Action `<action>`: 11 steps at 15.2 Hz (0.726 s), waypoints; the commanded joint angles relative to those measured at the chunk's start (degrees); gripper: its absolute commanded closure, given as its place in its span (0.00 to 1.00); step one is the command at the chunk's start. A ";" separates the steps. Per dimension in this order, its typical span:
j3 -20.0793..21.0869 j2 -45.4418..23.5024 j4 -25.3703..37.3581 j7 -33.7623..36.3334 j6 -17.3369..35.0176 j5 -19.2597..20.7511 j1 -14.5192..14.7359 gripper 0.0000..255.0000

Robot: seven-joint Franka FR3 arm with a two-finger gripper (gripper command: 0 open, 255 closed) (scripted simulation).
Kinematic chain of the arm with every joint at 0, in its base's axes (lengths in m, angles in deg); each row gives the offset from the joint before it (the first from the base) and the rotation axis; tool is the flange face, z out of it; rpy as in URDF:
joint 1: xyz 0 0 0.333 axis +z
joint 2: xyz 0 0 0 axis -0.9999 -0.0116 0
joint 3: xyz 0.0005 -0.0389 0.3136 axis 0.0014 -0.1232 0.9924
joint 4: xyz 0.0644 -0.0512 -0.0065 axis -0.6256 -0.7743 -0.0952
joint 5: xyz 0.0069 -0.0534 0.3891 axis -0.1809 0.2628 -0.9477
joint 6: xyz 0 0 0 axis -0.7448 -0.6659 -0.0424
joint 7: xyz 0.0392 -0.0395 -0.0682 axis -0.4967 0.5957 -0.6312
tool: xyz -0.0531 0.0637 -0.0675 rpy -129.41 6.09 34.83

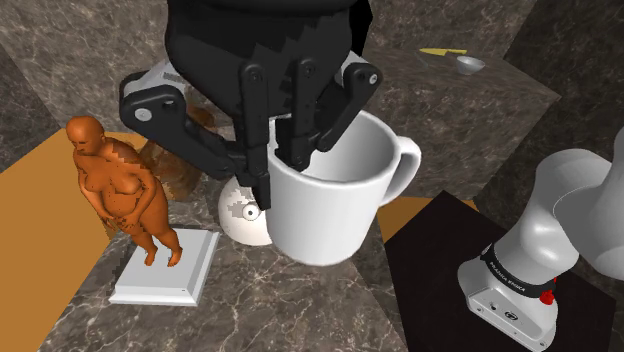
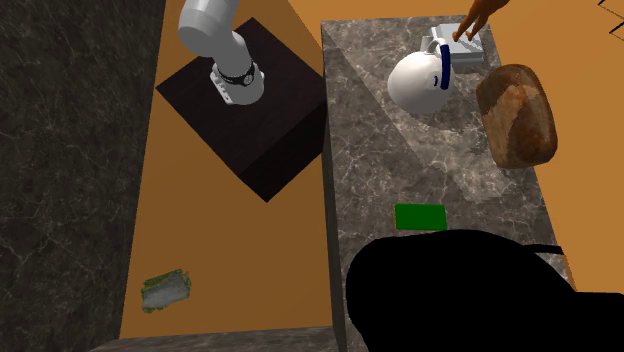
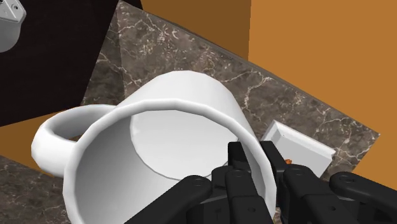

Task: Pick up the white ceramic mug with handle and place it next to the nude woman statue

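Mug looks lifted clear of the counter, hanging from the gripper, near the statue. Risks: it's a rim-only pinch, so the mug could pivot or slip. Coming down, it could clip the white round thing or the statue's base. Fingers are clamped on the mug wall, one inside, one outside.

Even, fairly bright light; soft shading on mug; all sharp.
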 commanded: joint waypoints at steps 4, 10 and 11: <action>-0.34 1.58 -5.73 -0.56 4.44 -0.81 -0.38 1.00; -0.55 2.76 -11.64 -0.92 9.34 -1.41 -0.57 1.00; -0.57 2.89 -12.56 -0.95 10.14 -1.48 -0.58 1.00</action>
